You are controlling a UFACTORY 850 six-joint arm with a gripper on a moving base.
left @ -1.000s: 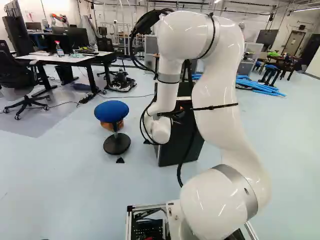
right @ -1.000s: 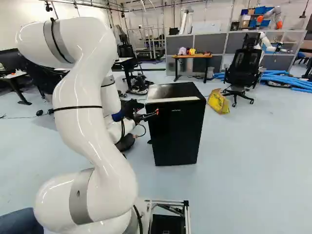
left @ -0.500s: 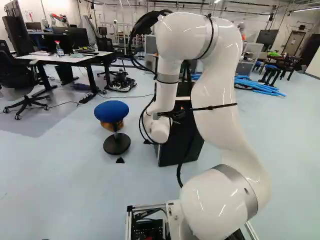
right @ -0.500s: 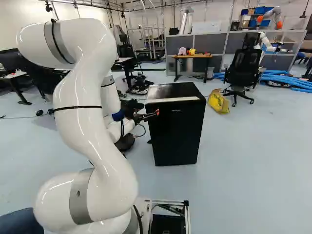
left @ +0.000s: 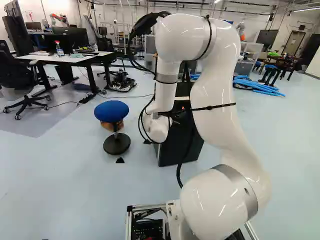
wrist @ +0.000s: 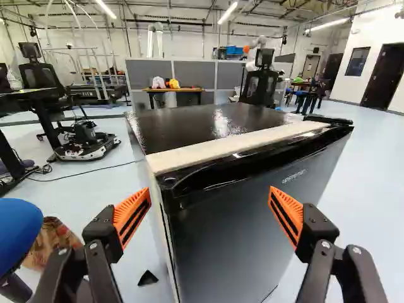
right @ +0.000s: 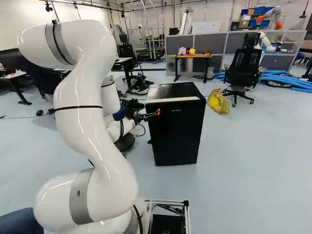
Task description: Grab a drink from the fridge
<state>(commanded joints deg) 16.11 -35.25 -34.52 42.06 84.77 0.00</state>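
Grey partitions (wrist: 194, 72) stand well beyond my gripper (right: 157, 112), and I have its two fingers spread wide. Just ahead of them I see the black fridge (wrist: 237, 233), door closed; a blue stool (wrist: 19, 230) sits off to the gripper's left.

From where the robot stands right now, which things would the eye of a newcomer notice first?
Probably the big white arm, which curves up through the left part of the right base view. Next would be the black fridge ahead of it, with a pale strip along the front of its top. In the wrist view, the orange pads of the open gripper stand out, and the blue stool is bright left of the arm in the left base view.
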